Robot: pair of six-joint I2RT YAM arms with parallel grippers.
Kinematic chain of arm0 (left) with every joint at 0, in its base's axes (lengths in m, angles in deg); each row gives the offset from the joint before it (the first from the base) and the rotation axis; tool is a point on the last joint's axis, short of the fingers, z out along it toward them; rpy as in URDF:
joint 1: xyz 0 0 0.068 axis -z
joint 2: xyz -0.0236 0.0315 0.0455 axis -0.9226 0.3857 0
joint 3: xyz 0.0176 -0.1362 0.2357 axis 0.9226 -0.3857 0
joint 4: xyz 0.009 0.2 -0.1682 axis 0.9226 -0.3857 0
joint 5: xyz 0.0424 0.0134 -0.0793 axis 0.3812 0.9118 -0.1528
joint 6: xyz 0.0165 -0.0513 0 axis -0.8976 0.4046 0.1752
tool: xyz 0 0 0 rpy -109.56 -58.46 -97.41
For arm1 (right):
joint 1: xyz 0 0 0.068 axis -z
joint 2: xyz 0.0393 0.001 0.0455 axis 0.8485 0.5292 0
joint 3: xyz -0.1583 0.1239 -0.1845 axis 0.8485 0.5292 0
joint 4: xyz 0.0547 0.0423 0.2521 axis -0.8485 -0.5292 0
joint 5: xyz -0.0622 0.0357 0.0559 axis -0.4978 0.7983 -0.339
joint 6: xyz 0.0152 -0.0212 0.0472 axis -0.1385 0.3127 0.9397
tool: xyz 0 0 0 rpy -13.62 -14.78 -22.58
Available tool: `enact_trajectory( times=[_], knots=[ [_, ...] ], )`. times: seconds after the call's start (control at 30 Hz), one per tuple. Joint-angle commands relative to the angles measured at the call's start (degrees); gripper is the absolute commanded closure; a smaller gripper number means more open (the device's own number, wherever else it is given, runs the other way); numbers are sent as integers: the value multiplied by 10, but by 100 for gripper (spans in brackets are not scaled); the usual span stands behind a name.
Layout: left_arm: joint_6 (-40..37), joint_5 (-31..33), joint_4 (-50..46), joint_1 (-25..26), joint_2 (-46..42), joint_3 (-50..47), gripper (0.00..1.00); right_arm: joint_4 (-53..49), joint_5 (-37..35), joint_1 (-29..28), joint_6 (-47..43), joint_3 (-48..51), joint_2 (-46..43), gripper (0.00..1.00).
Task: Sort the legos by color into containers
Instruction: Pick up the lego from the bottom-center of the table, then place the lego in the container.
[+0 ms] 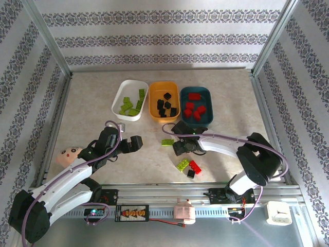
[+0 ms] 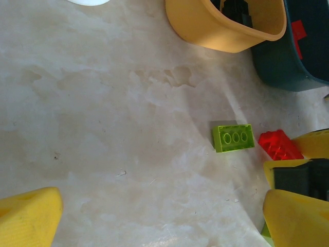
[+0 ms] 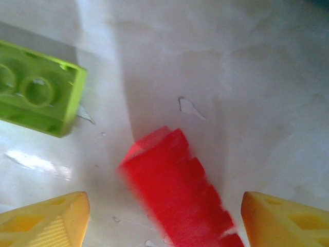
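Patterned wallpaper closes three sides of a marbled beige desk (image 1: 92, 103), and we take the orange-yellow tray (image 1: 175, 89) at its far middle as our landmark. Two white arms stretch in from the near edge. The left arm (image 1: 61, 185) ends in front of that tray and to its left, and the right arm (image 1: 221, 144) bends in from the right and ends just in front of it. Just beside the landmark's left side sits the white tray (image 1: 126, 88), and just beside its right side sits the teal tray (image 1: 207, 98).

We see the left gripper (image 1: 136, 144) over bare desk, in front and left of the orange-yellow tray. In its wrist view its yellow fingers (image 2: 31, 218) stand wide apart with nothing between them. The right gripper (image 1: 180, 147) is spread open too. In its wrist view a blurred red brick (image 3: 177, 198) lies on the desk between its fingers (image 3: 288, 221), and we cannot tell whether either one touches it.

Lime green bricks (image 1: 141, 93) lie in the white tray, black bricks (image 1: 167, 95) in the orange-yellow tray and red bricks (image 1: 194, 96) in the teal tray. A loose lime green brick (image 1: 167, 142) lies in front of the landmark, just beside the right gripper. Farther in front of the landmark, toward the near edge, we find a tight cluster of a green piece (image 1: 182, 164), a red piece (image 1: 195, 165) and a black piece (image 1: 190, 174).
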Motion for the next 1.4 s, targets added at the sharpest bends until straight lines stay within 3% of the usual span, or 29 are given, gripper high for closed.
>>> enact_trajectory(
  times=[0.0,0.17,0.4,0.7,0.87,1.03,1.2,1.3,1.37],
  knots=[
    [6,-3,18,-4,0,-5,0,-13,-16,8,-12,-10,22,27],
    [6,-2,17,-4,0,-5,0,-4,-18,21,-14,-12,25,40],
    [4,-10,21,-4,8,0,0,2,-17,32,-13,-10,3,73],
    [-11,-34,32,-4,34,21,0,4,10,66,-14,-18,-142,93],
    [-20,-55,42,-4,74,40,0,22,21,143,-18,-66,-139,92],
    [-25,-80,61,-3,127,64,0,42,23,213,-18,-135,-44,90],
    [-39,-97,66,2,179,95,0,43,16,242,-11,-205,46,82],
    [-54,-96,60,10,212,120,0,38,22,250,-5,-238,82,49],
    [-65,-86,52,20,238,140,0,38,28,251,-2,-249,85,36]
  ],
)
